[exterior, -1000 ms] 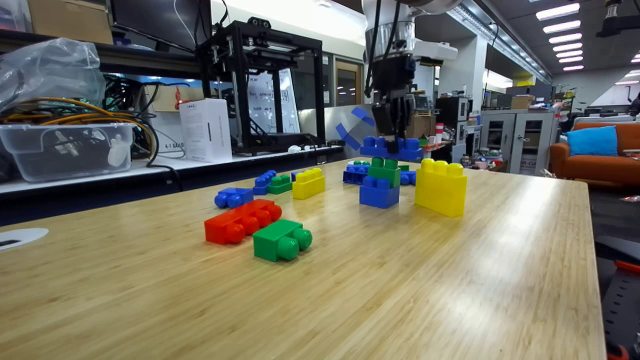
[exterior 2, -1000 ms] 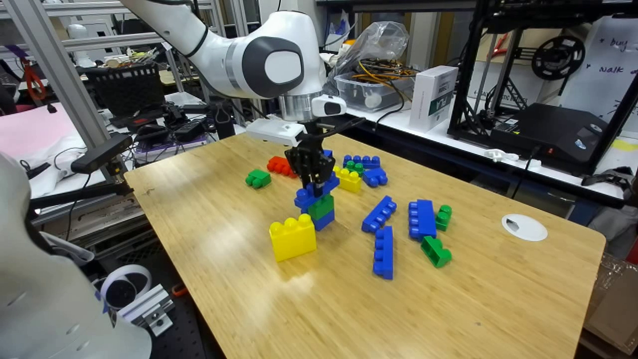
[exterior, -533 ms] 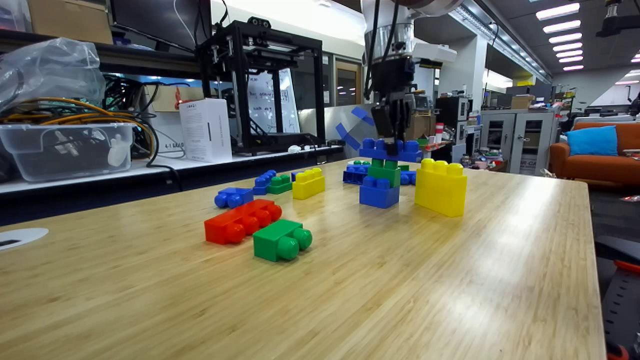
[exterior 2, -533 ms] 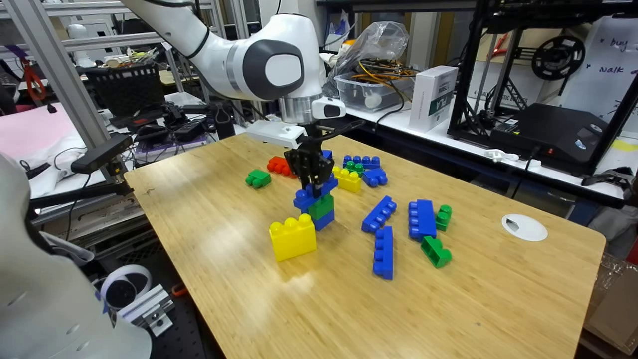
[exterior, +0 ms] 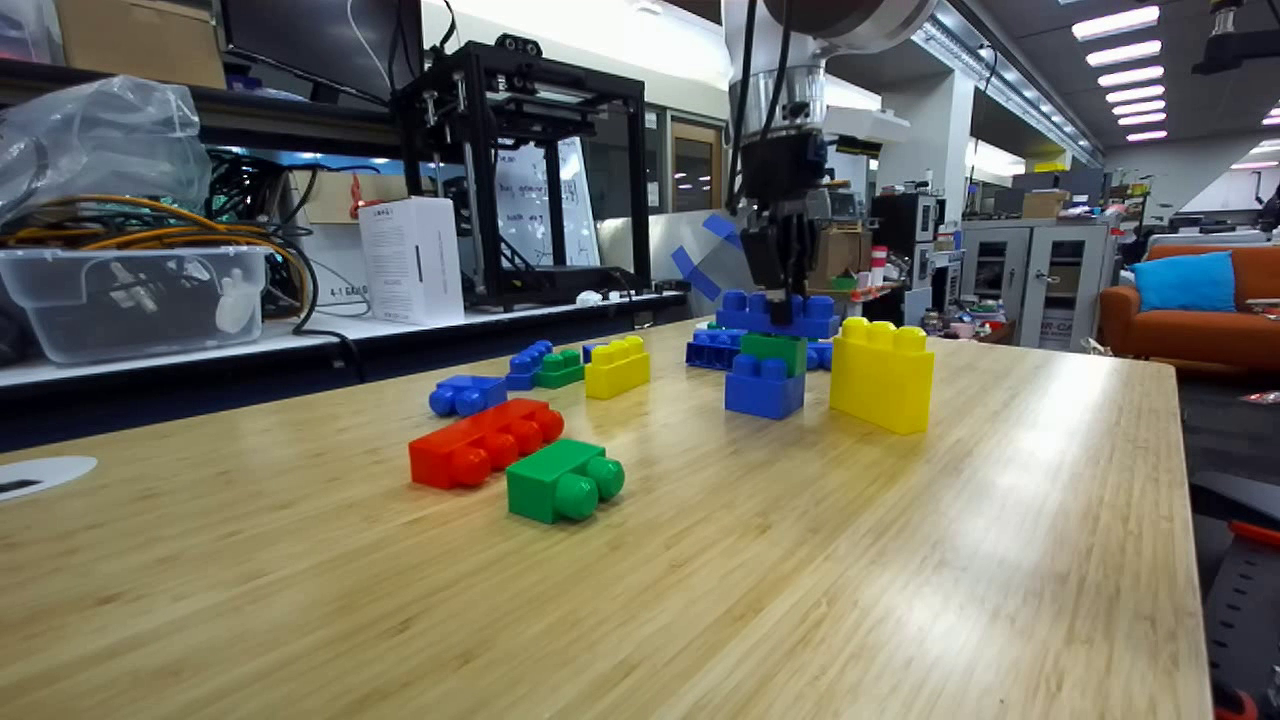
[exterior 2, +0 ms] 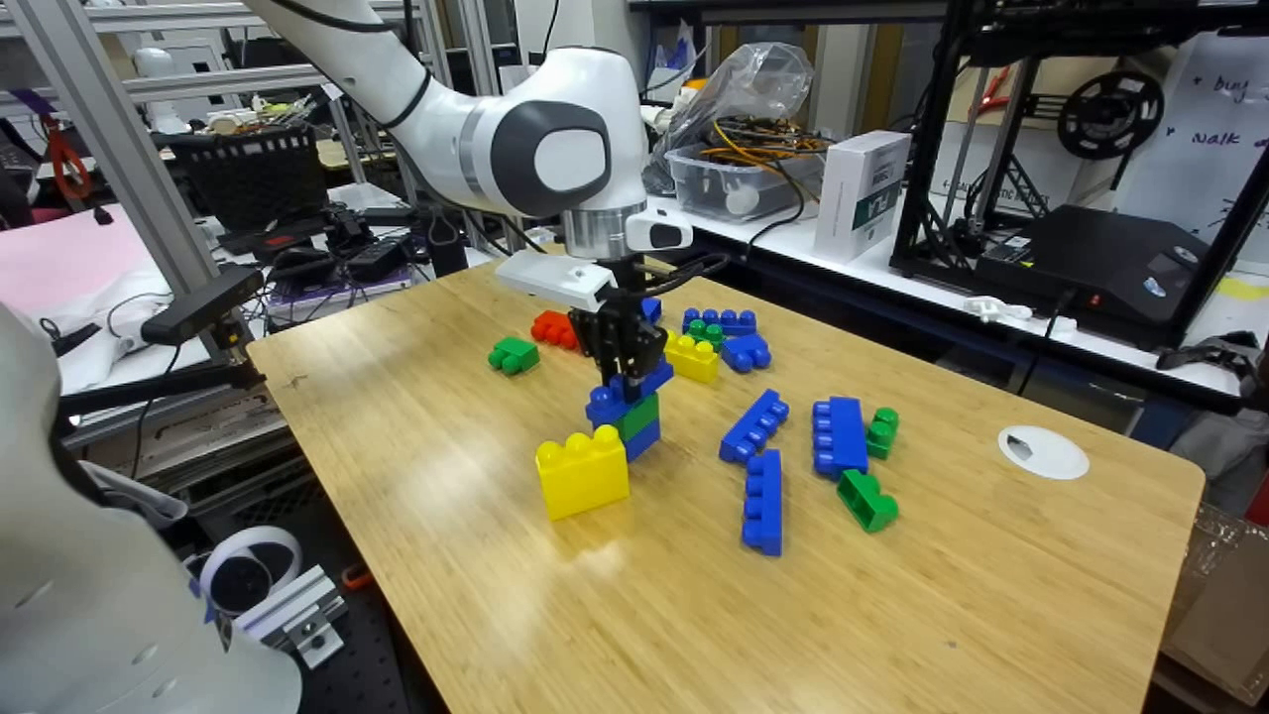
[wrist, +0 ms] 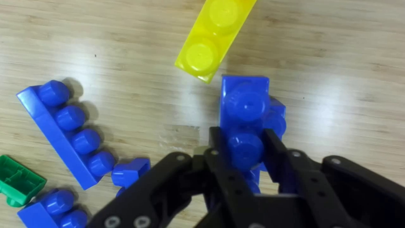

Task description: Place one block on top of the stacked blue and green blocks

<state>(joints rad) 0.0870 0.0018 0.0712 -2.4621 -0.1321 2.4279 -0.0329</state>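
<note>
Claw [wrist: 243, 139]: clamped on the long blue block [wrist: 244, 122], fingers [wrist: 217, 142] tight along both flanks in the wrist view. Lower than half a second ago, with the piece carried down along with it. Main change, in an exterior view: studs of the green block [exterior: 775, 352] on show earlier, now out of sight beneath the long blue block, with no gap to be made out at the join. Level there, with overhang toward nine and three o'clock. Underneath, a slight nudge of the blue base block [exterior: 765, 393] toward three o'clock. Same drift of the lower two blocks in an exterior view, toward seven o'clock and nearer the tall yellow block [exterior 2: 583, 476]. Not touching, though: a strip of the table [wrist: 202, 104] between in the wrist view, with the yellow at eleven o'clock of the long blue block. No move seen in the loose blue block [exterior 2: 753, 426] at three o'clock of the stack, nor in the red block [exterior 2: 555, 330] close to eleven. For the task: placement all but made, as judged from here, with blue, green, blue in order from the table up and only the letting-go left. Full seating of the studs: cannot tell, hidden under the long blue block. Next, probably a short press straight down, then an easing apart of the fingers and a vertical lift. Main risk: a crooked push and a further slide toward the tall yellow block.
</note>
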